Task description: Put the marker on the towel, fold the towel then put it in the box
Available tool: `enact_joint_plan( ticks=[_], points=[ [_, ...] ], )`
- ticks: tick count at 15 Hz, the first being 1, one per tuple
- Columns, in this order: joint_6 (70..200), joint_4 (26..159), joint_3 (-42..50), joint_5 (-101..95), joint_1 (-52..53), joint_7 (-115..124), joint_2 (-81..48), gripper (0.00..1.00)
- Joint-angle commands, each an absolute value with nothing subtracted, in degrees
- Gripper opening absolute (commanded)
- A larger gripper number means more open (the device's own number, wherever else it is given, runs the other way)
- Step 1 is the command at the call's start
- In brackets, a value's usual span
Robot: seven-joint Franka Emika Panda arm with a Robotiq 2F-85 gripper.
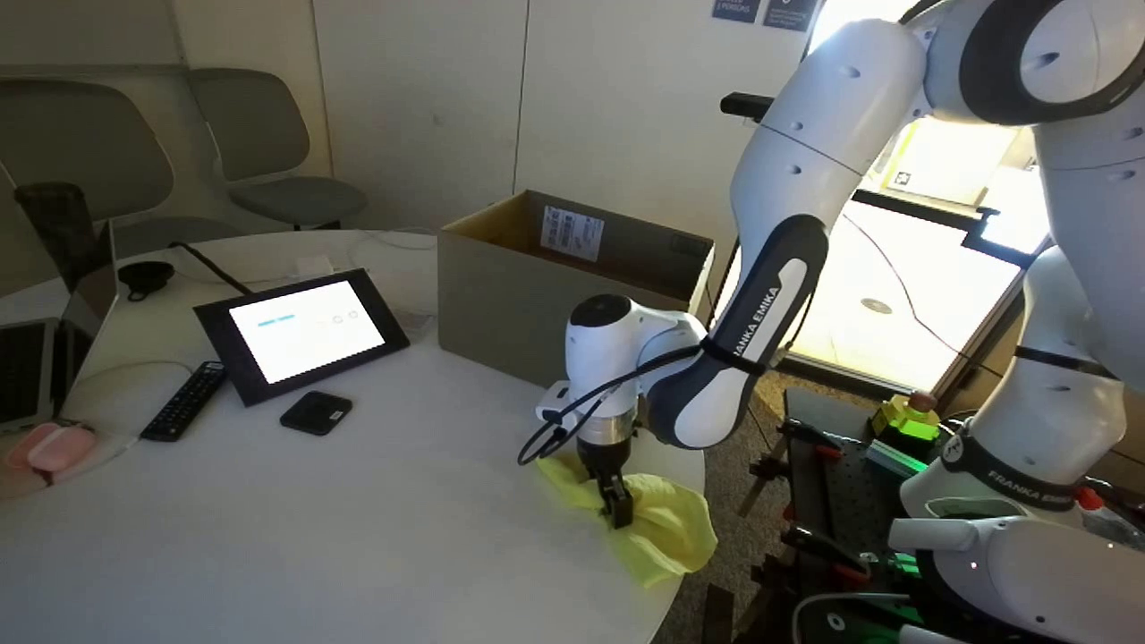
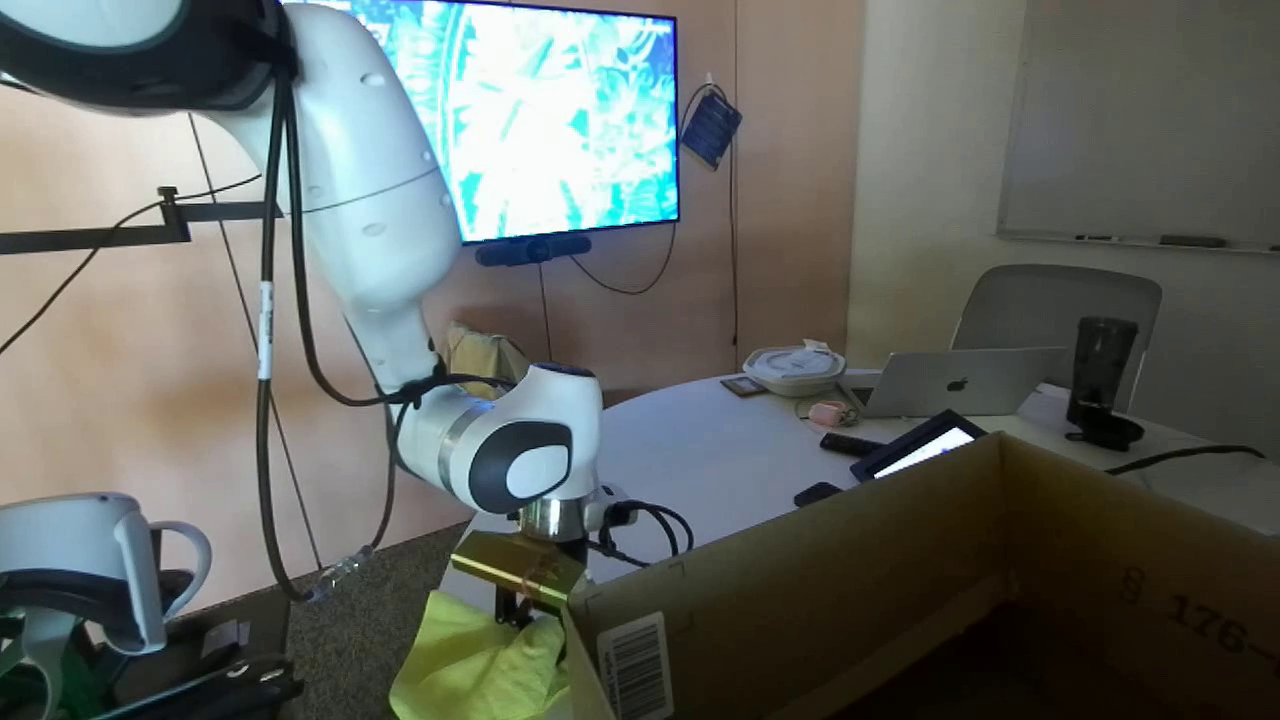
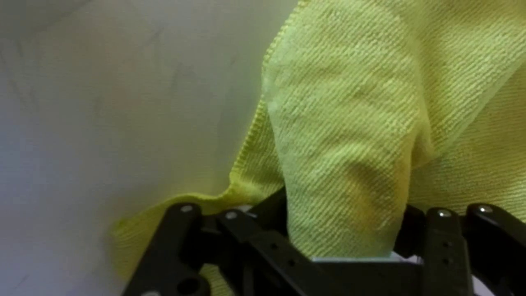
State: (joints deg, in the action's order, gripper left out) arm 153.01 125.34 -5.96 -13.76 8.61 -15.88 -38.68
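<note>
right now you have the tool [image 1: 619,514] pointing down into the yellow-green towel [image 1: 675,528], near the rounded edge of the white counter [image 1: 385,537]. in the wrist view you can see its fingers [image 3: 446,246] part-way together, one on each side of a raised fold that fills the space between them, so you have a bunch of the towel gripped there. the cloth lies crumpled around the fingertips; one corner spreads out flat past a finger, and a stitched border runs along the bare counter. in an exterior view you can see part of it beyond the counter's edge.

your brown cardboard box [image 1: 501,304] stands on the counter with its top open, near the towel, and you can make out a white label [image 1: 572,234] on its inner wall. the arm [image 1: 801,152] bends down just beside that box.

farther off, well apart from the towel, you have a tablet [image 1: 304,326] with its screen lit, a black remote [image 1: 185,401], a small black block [image 1: 317,412] and a pink case [image 1: 55,447]. in an exterior view you also get a laptop [image 2: 930,385] standing near a dark cup [image 2: 1100,365], and a big lit display [image 2: 570,110] on the wall behind the arm.
</note>
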Motion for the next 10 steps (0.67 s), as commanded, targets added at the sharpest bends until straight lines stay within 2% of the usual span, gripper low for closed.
enact_joint_plan(
  ticks=[1, 6, 7, 10],
  points=[
    [149.87, 124.09, -4.27, -15.48, 10.39, -13.28, -39.05, 0.14],
    [146.60, 124.90, -2.21, -16.27, 11.38, -9.19, -34.64, 0.19],
    [146.16, 125.22, -1.46, -16.58, 11.73, -7.77, -33.38, 0.16],
    [145.07, 126.66, -0.01, -16.71, 11.49, -4.15, -28.13, 0.15]
  ],
)
